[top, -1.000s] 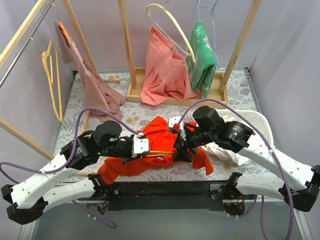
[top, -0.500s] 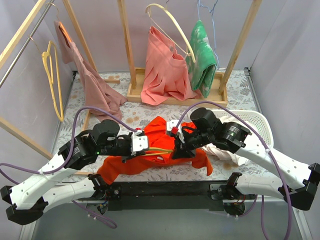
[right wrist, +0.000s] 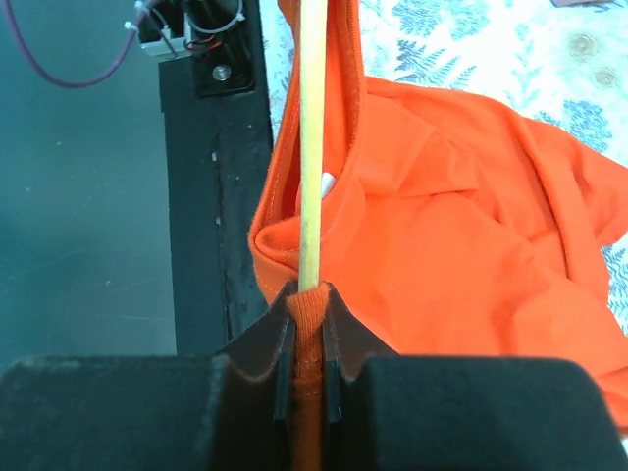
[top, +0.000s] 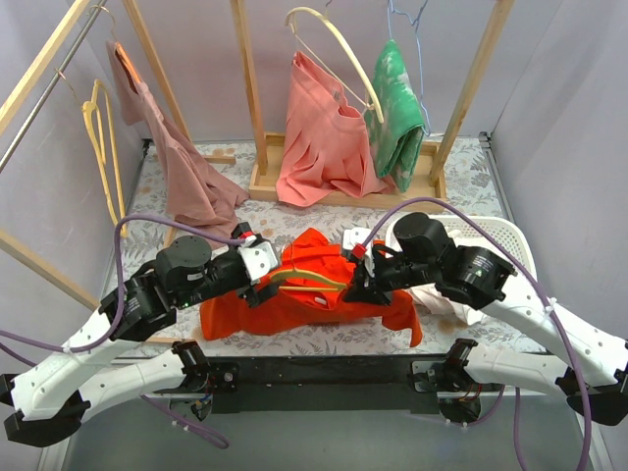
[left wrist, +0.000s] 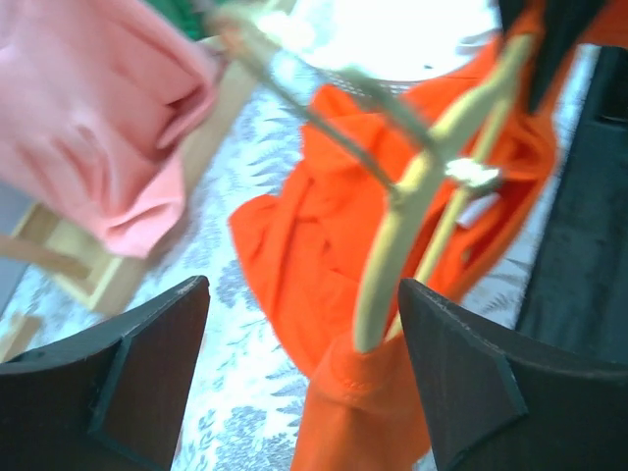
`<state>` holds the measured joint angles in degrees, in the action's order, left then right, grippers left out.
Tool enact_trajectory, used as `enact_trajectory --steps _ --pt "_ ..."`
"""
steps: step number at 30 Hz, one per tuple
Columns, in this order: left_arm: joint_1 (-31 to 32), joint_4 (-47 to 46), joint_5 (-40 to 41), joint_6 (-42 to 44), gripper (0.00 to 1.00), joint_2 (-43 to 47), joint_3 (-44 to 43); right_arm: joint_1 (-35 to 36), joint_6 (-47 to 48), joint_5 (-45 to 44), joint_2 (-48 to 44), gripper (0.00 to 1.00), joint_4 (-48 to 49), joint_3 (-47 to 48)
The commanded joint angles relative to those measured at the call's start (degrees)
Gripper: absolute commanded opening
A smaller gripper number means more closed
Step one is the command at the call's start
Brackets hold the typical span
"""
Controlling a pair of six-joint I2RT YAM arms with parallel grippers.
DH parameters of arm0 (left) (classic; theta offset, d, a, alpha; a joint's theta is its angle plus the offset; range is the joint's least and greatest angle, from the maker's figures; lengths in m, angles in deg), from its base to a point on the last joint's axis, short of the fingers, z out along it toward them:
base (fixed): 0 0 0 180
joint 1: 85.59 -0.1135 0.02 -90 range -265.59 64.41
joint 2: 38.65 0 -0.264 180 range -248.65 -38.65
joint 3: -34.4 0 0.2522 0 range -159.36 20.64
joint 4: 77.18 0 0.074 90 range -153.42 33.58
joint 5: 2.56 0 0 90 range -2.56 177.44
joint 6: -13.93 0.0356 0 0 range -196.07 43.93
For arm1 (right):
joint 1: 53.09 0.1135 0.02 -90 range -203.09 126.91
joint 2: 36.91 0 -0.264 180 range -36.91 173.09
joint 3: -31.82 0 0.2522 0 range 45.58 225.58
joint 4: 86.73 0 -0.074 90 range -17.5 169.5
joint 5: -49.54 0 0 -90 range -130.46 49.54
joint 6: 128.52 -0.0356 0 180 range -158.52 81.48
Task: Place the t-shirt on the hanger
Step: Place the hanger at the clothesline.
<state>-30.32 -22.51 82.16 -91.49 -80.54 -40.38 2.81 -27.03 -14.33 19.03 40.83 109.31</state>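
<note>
The red-orange t-shirt (top: 294,306) lies bunched on the table between both arms. A pale-yellow hanger (top: 312,274) is partly inside it. My right gripper (top: 355,285) is shut on a fold of the t-shirt (right wrist: 461,245), and the hanger's arm (right wrist: 310,147) comes straight out of that pinched fold at the right gripper (right wrist: 307,294). My left gripper (top: 263,282) stands open at the shirt's left side. In the left wrist view the hanger (left wrist: 388,275) runs down into the shirt, close to the right finger of the left gripper (left wrist: 302,289), touching neither finger.
A salmon-pink garment (top: 324,137) and a green one (top: 397,108) hang on the back rack under a cream curved hanger (top: 339,44). Yellow hangers (top: 103,147) and a pink garment (top: 182,167) hang at left. A white basket (top: 496,235) with white cloth (top: 442,299) sits at right.
My left gripper opened, let go of the hanger and moved up. My right gripper shut on the shirt fold with the hanger's arm in it.
</note>
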Motion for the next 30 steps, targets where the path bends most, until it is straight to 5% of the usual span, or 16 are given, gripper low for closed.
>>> enact_trajectory --steps 1,6,15,30 --pt "0.2 -3.3 12.8 -0.6 0.78 0.3 -1.3 -0.1 -2.3 -3.0 -2.6 0.01 5.2 -0.2" --pt "0.2 -5.4 13.5 -5.1 0.79 2.7 -2.1 0.0 -4.1 -8.7 -3.6 0.01 6.7 0.0" --pt "0.2 -7.9 -1.1 -13.3 0.89 0.8 -11.8 -0.1 -4.1 -8.8 -1.3 0.01 7.7 0.9" --pt "0.1 -6.5 1.5 -14.3 0.88 -8.8 -16.9 -0.1 -4.1 -4.9 -3.3 0.01 8.5 0.3"
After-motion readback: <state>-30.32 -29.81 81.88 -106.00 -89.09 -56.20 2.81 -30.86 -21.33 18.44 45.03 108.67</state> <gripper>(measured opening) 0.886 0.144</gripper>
